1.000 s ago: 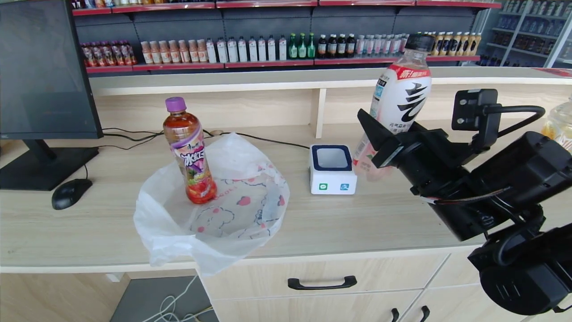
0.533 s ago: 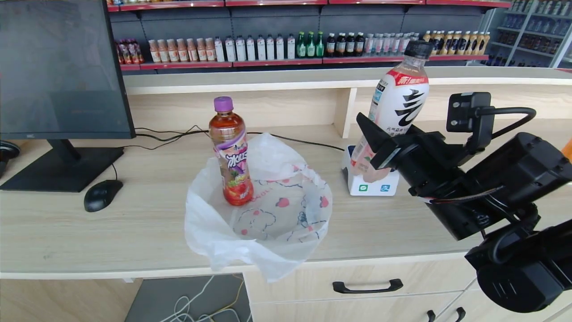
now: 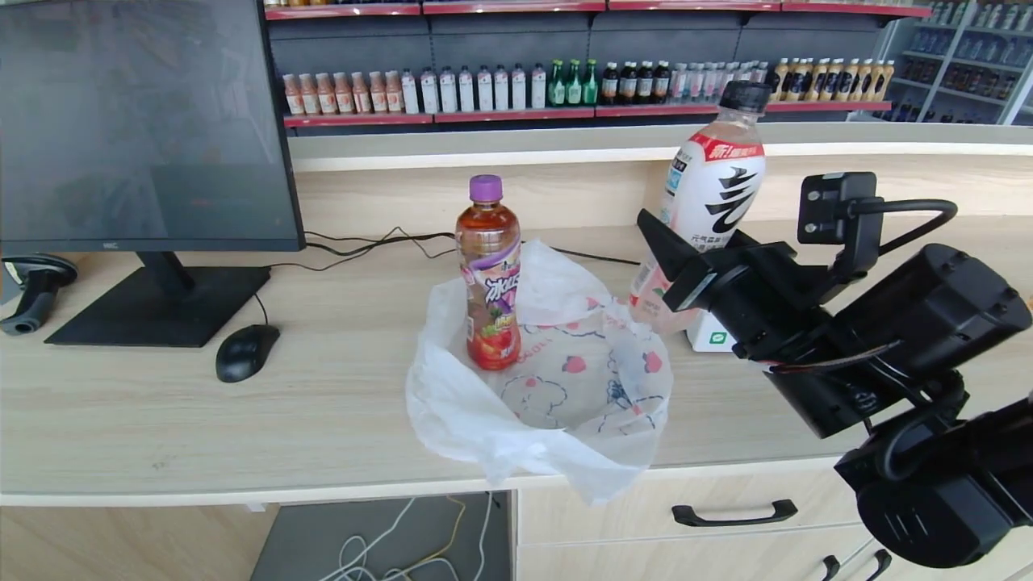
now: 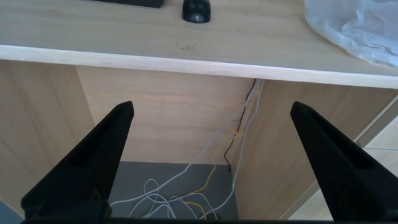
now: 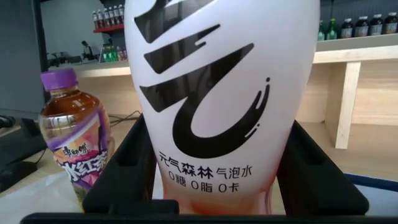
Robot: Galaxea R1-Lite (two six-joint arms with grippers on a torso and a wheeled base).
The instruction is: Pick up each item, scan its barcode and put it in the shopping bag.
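One white bottle (image 3: 714, 186), gripped upright by the right hand (image 3: 676, 266) at centre-right, hangs beside the shopping bag (image 3: 484, 420), likely for bagging; left hand (image 4: 211, 112) open.

a shop checkout is indicated: shelves (image 3: 516, 115) are stocked with rows of bottled drinks (image 3: 468, 87), and a counter (image 3: 323, 403) is fitted with a monitor (image 3: 145, 121) and handheld scanner (image 3: 34, 289).

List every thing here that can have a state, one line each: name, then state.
white bottle, capped, held nearly upright
right gripper, shut on the white bottle
left gripper, open, empty
shopping bag, open, mouth spread wide
purple-capped bottle, capped, standing upright in the shopping bag
monitor, screen dark
drawer, shut
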